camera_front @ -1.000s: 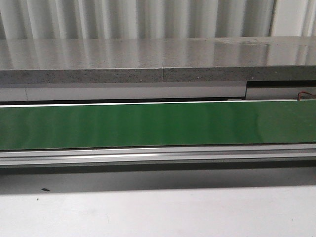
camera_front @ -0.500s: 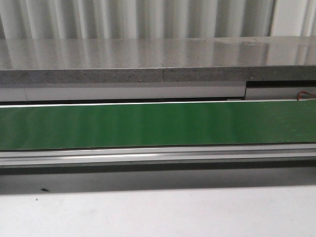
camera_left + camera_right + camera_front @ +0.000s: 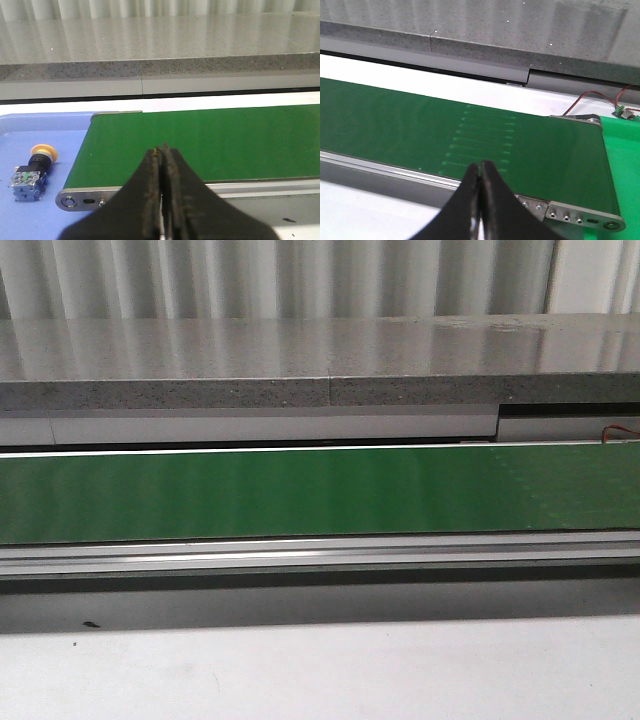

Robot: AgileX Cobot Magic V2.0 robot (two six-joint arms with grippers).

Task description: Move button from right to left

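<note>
The button (image 3: 34, 170) lies on its side on a blue tray (image 3: 45, 130) just past the green belt's (image 3: 200, 142) left end, its yellow cap pointing away from the blue-grey block. My left gripper (image 3: 163, 148) is shut with nothing in it, hovering over the belt's near rail, well apart from the button. In the right wrist view my right gripper (image 3: 481, 164) is shut and empty above the near edge of the green belt (image 3: 420, 130). The front view shows only the belt (image 3: 300, 490), with neither gripper nor button.
A grey stone ledge (image 3: 300, 360) runs behind the belt. A bright green tray (image 3: 625, 150) lies past the belt's right end, with red wires (image 3: 590, 97) and a small board behind it. The belt's aluminium rail (image 3: 320, 555) fronts a white table (image 3: 320, 670).
In the front view a faint seam on the green belt shows further right; no object or arm has entered that view.
</note>
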